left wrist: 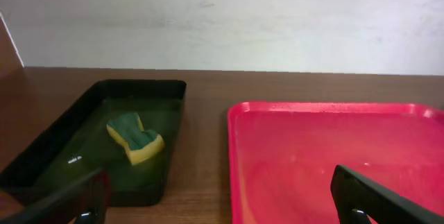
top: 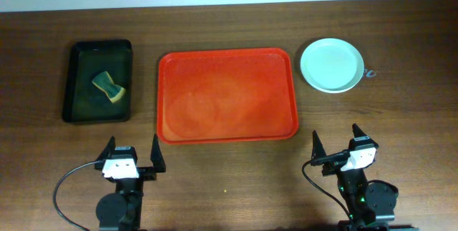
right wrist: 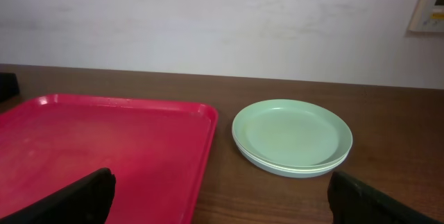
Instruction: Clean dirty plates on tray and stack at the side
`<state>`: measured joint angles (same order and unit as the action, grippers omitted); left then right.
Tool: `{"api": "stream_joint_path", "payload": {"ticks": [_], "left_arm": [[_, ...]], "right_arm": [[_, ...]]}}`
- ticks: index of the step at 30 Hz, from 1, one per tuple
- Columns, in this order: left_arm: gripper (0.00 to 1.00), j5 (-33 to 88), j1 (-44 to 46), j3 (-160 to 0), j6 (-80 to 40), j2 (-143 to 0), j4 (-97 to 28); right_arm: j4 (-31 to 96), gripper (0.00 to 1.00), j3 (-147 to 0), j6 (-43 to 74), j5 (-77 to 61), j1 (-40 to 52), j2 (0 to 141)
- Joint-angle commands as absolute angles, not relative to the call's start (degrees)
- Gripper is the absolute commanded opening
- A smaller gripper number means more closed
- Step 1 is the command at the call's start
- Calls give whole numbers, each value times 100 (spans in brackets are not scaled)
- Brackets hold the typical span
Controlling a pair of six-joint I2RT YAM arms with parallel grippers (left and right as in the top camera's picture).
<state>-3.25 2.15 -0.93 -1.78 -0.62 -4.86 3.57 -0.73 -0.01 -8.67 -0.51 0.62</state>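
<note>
**Overhead and wrist views.** The red-orange tray (top: pixel 227 95) lies bare at the middle of the counter (top: pixel 401 131). The plates (top: pixel 331 65) sit stacked just beside its right rim, toward the far right corner, with a mint-green one uppermost. How many lie beneath cannot be told. The sponge (top: pixel 109 86) rests in the black tray (top: pixel 100 45) toward the far left corner. The left gripper (top: pixel 133 145) and right gripper (top: pixel 335 134) stand at the near edge, fingers spread, holding nothing.

**Risk:** any smears on the hidden lower plates would go unchecked. Gripping the shallow top rim could slide the stack apart.
</note>
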Motion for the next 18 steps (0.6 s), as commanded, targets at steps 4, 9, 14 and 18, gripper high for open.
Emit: {"api": "stream_joint_path", "payload": {"ticks": [4, 9, 14, 18], "left_arm": [[99, -384, 237, -49, -298, -27, -467], [99, -384, 237, -51, -298, -30, -458], [99, -386, 237, -51, -298, -30, -458], [99, -386, 237, -51, -298, -30, -458]], "right_arm": [[370, 99, -32, 27, -875, -82, 21], [370, 99, -32, 27, -875, -82, 21], [370, 99, -32, 27, -875, -82, 21], [370, 99, -32, 27, -875, -82, 19]]}}
